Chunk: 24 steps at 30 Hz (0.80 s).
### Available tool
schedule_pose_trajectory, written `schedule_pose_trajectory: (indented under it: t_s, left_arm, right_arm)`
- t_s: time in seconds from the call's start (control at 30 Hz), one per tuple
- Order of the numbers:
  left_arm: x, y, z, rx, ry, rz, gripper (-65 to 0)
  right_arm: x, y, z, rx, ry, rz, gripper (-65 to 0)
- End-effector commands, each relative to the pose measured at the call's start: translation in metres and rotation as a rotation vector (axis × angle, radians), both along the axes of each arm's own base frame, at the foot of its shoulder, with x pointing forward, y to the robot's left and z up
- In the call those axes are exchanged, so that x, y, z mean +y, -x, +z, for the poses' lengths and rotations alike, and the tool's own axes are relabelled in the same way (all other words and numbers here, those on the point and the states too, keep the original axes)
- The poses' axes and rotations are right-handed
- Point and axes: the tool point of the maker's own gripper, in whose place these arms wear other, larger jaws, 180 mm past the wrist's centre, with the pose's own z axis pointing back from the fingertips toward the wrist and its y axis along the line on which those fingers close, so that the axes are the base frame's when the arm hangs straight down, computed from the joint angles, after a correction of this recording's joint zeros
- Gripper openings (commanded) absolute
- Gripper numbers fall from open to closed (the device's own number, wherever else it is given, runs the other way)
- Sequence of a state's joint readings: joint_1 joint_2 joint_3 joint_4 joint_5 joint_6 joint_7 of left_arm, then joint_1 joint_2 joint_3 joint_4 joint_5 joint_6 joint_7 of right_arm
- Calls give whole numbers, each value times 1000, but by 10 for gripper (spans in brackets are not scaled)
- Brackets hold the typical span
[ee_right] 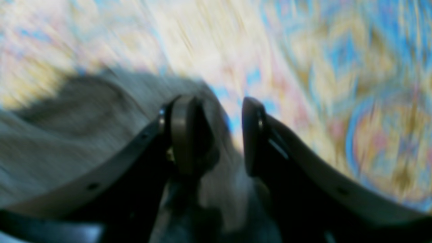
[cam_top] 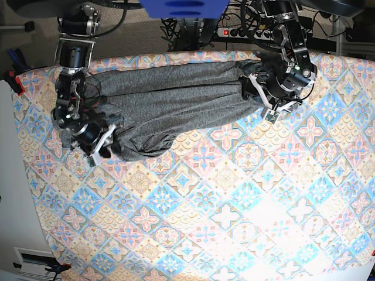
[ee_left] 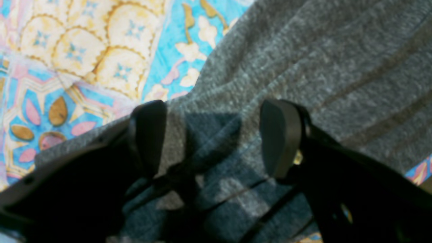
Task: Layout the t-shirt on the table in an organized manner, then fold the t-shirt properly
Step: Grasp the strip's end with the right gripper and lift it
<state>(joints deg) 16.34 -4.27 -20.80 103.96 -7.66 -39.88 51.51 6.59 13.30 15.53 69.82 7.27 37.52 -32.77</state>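
The charcoal-grey t-shirt [cam_top: 176,99] lies bunched lengthwise in a long band across the far part of the table [cam_top: 234,205], stretching between my two arms. My left gripper [cam_top: 263,104] stands at its right end. In the left wrist view the left gripper [ee_left: 214,138] is open wide just above the grey knit [ee_left: 303,67], with nothing pinched. My right gripper [cam_top: 105,143] is at the shirt's left end. The right wrist view is smeared by motion. There the right gripper [ee_right: 217,135] has its jaws partly apart, and the cloth's edge [ee_right: 67,135] runs between the fingers.
The patterned tablecloth [ee_left: 67,50] shows beside the shirt in both wrist views. A power strip and cables [cam_top: 240,32] lie beyond the table's far edge. The white floor strip runs along the left side.
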Motion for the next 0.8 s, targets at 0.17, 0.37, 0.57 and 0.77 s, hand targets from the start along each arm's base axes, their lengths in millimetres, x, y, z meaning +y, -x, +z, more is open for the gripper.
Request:
schedule_pose_trajectory:
  t_s: [0.17,0.37,0.57,0.77]
  left_arm:
    - [-2,-8,9,-42,14,-2,-226]
    - [-2,-7,9,-40,14,-2,-226]
    - [-2,-6,8,-36,14,-2,-226]
    - [-2,-5,7,-32,13,-2,-226]
  right_arm:
    - [23,-14,20,-71,-32,62,-436]
    - [36,-11,19,-68,-27,104,-482]
    - [36,-18,38,-124,-16,107,-650]
    - [32,-14,79,-252,7,99,-650]
